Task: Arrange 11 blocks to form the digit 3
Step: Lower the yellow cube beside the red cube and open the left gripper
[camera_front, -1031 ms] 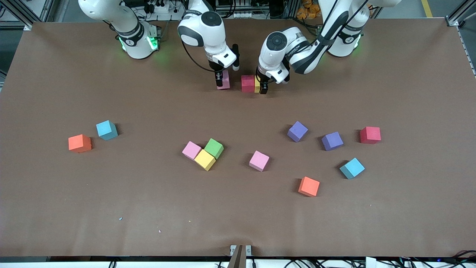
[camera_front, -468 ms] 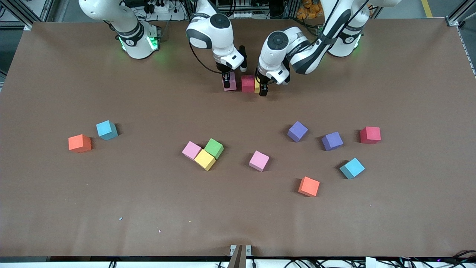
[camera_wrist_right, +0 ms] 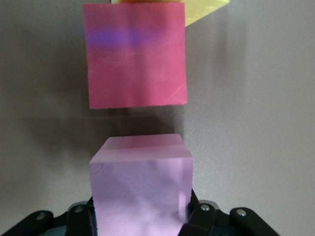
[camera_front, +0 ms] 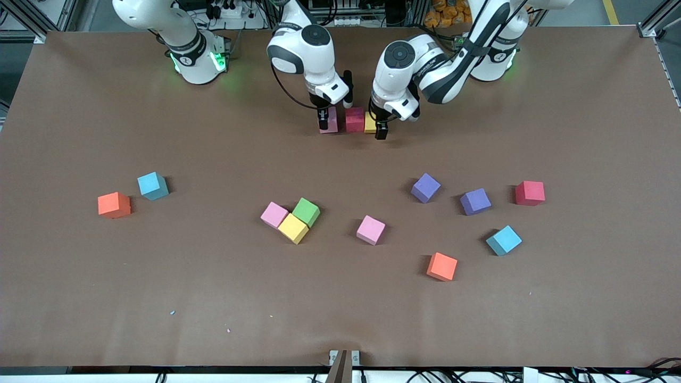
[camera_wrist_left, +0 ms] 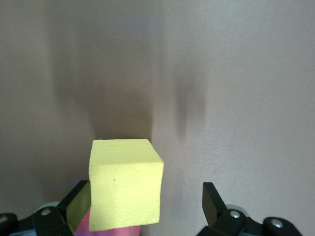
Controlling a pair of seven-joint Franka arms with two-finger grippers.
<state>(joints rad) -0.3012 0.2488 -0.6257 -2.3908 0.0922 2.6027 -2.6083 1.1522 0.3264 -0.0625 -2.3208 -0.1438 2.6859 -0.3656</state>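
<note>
While the right pincer (camera_front: 323, 118) grips a pink block (camera_front: 331, 119), the left pincer (camera_front: 379, 127) gapes.

The right hand (camera_front: 323, 123) covers part of the pink cube (camera_front: 331, 120); the left hand (camera_front: 380, 130) hides part of the yellow cube (camera_front: 370, 123).

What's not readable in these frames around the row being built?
- Front view: part of the pink foam cube is covered by the right tool; its gap to the red foam cube also shows in the right wrist view.
- Front view: the yellow foam cube is half hidden by the left tool.
- Left wrist view: the red cube is nearly all hidden under the yellow one; contact unclear.
</note>
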